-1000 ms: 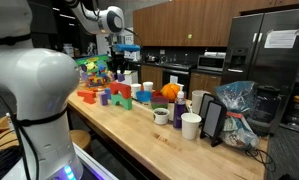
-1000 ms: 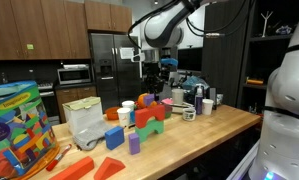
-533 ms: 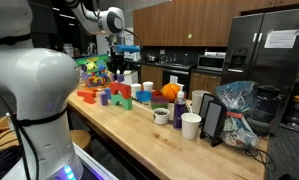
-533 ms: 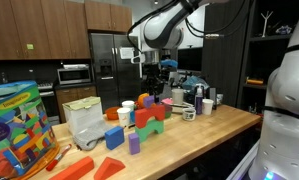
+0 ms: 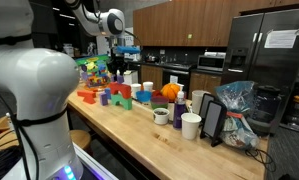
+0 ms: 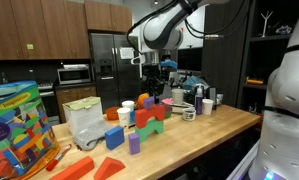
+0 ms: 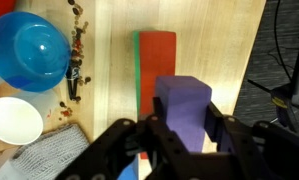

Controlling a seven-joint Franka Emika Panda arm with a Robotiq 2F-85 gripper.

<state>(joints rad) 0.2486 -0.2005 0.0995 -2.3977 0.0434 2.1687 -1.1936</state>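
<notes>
Hand [image 7: 184, 128]: closed on the purple block [image 7: 184, 105]. Fingers [image 7: 217, 125] press on its two opposite sides, and the block fills the gap between them.

Position: the hand hangs well above the tabletop [image 7: 104, 60] in both exterior views [image 5: 119, 62] [image 6: 149, 72]. The purple block is in the air, touching nothing but my fingers. In those views it is small but can be made out.

Directly under the block, in wrist view: a red block [image 7: 157, 55] standing upright on top of a green arch.

Further out: a blue bowl [image 7: 27, 50] at upper left and a white cup [image 7: 14, 120] below it. Both are well apart from the red block, with small dark bits scattered between.

Progress (judgement): pick-up and lift are done, and the grip looks square and secure. The block is not yet set on any surface, so the release is left.

Orientation of the purple block: in wrist view its longer side runs up and down the picture, at right angles to the line along which my fingers close. That is roughly parallel to the red block's long axis. A paler end face points toward the top of the picture. The view is foreshortened, so I hold the long-axis reading loosely.
</notes>
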